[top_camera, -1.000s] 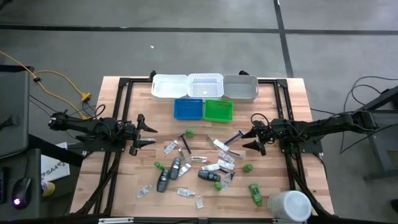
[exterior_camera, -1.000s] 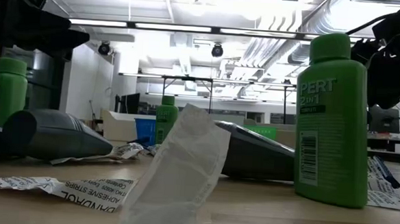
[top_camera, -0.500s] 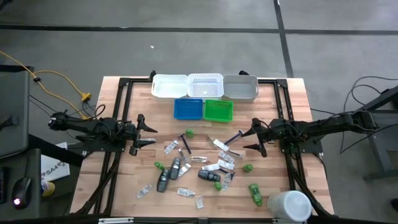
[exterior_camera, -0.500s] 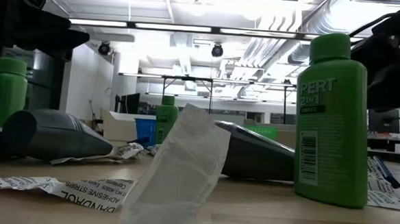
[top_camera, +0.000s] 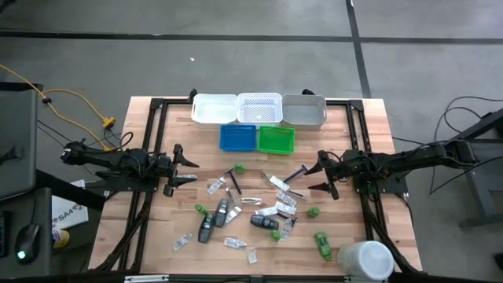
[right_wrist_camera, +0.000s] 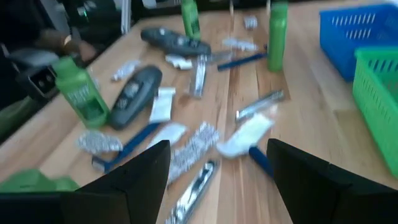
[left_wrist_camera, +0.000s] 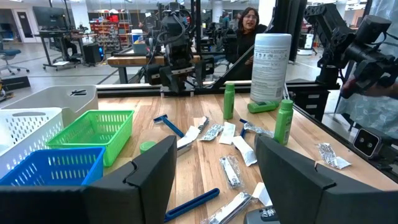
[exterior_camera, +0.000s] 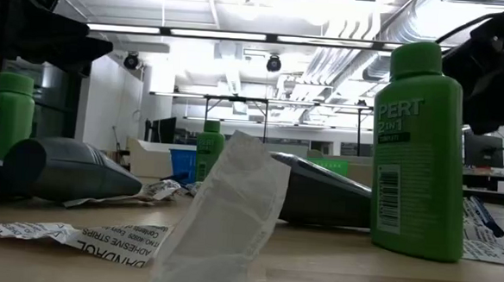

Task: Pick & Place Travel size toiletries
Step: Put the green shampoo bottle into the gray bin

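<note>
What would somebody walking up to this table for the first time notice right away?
Probably the scatter of travel size toiletries across the middle of the wooden table: green bottles, dark grey pieces, clear packets, blue razors. Behind them, at the far edge, sit the white trays with a blue tray and green tray in front. The left gripper and right gripper flank the pile, both open and empty.

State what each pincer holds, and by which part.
Nothing. Left pincer and right pincer both hover open and empty beside the scattered toiletries.
</note>
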